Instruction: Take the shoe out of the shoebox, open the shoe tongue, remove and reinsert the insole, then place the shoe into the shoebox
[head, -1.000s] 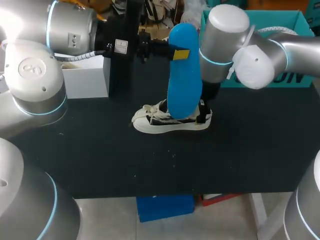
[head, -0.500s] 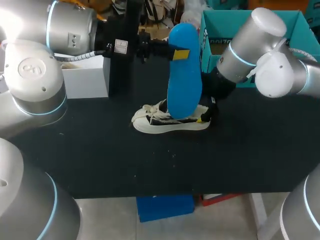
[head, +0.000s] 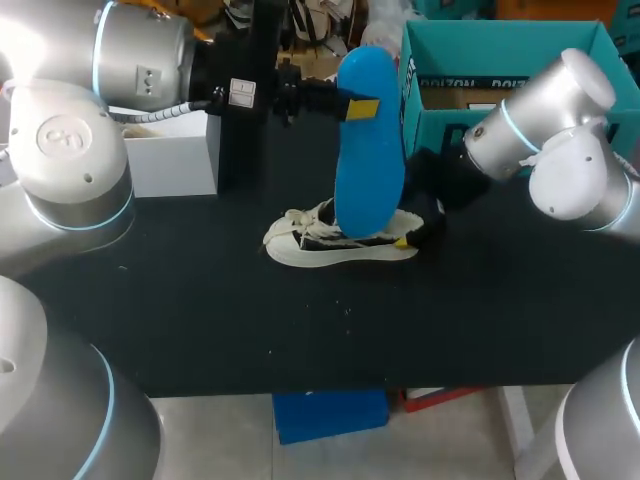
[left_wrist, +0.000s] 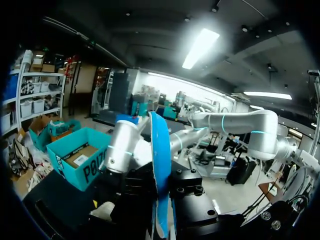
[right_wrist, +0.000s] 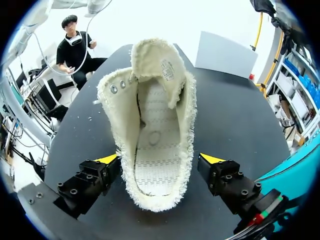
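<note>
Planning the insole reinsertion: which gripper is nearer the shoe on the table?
Right. The right gripper straddles the heel of the shoe, with an open finger on either side. The left gripper is up above the shoe, shut on the blue insole.

I count one shoe (right_wrist: 152, 135) between the fingers of my right claw (right_wrist: 160, 160), one blue insole (head: 368, 150) held in my left claw (head: 357, 106), one teal shoebox (head: 412, 70) just beside the right claw, one white box (head: 170, 152) to the left of the left claw, one black table (head: 200, 320) under the two claws
</note>
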